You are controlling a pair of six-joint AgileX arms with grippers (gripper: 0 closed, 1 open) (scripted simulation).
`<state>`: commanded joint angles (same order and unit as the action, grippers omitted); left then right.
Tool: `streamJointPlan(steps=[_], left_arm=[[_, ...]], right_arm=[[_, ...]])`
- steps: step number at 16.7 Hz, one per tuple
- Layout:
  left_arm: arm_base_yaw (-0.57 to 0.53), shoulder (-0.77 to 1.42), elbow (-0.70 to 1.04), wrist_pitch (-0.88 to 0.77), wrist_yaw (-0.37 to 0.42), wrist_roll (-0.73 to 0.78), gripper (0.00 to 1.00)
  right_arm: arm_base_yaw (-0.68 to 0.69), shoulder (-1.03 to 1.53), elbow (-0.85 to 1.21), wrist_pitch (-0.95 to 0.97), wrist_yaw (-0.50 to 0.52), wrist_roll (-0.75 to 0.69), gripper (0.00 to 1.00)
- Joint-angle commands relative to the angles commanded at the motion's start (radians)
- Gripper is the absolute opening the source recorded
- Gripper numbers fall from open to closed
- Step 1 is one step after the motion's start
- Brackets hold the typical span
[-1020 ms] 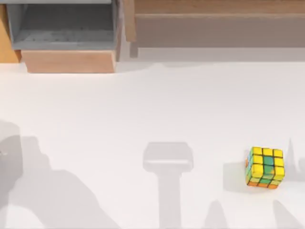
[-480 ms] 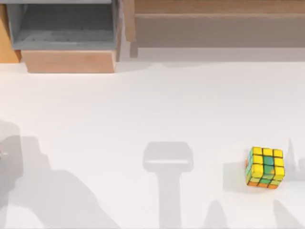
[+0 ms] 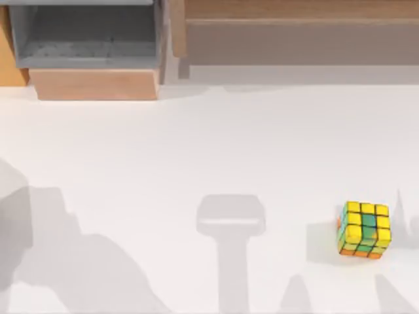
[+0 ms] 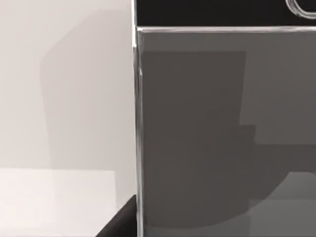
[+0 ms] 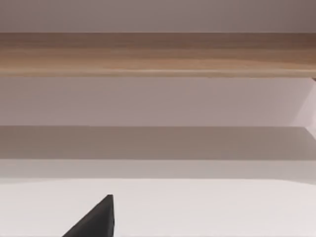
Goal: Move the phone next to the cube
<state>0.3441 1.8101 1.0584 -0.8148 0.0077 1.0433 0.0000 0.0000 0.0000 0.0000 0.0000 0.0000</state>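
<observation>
Phone [image 4: 212, 133] glass takes up most of the left wrist view, seen from very close: a grey reflective screen with a bright straight edge, a black bezel band along one end and part of a round home button [image 4: 302, 9] cut off at the picture's corner. Its far end and one long side run out of the picture, so its full outline cannot be made out, nor can its place on the table. A dark finger tip [image 4: 120, 221] of the left gripper pokes in beside the phone's edge; whether the fingers are spread or closed, or touch the phone, cannot be told. In the right wrist view one dark finger tip [image 5: 95, 219] of the right gripper shows low over the white table [image 5: 197, 207], facing a wooden shelf board [image 5: 158, 54]; how far that gripper is open cannot be told. From above, the cube [image 3: 364, 229], mostly yellow with green, teal and orange stickers, sits on the table near the right edge, towards the front. Soft shadows fall across the front of the table. At the far left stands an open grey drawer [image 3: 88, 39] in a wooden unit.
</observation>
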Motion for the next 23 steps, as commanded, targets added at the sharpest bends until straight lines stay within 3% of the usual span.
streamJointPlan(steps=[6,10,15,23], left_arm=[[-0.011,-0.016,0.020,-0.001,-0.002,-0.015,0.00],[-0.084,-0.049,0.107,-0.026,-0.005,-0.127,0.00],[-0.252,-0.027,0.243,-0.084,-0.009,-0.383,0.00],[-0.617,0.104,0.486,-0.211,-0.013,-0.944,0.00]], right_arm=[[0.000,0.000,0.000,0.000,0.000,0.000,1.00],[0.000,0.000,0.000,0.000,0.000,0.000,1.00],[0.000,0.000,0.000,0.000,0.000,0.000,1.00],[0.000,0.000,0.000,0.000,0.000,0.000,1.00]])
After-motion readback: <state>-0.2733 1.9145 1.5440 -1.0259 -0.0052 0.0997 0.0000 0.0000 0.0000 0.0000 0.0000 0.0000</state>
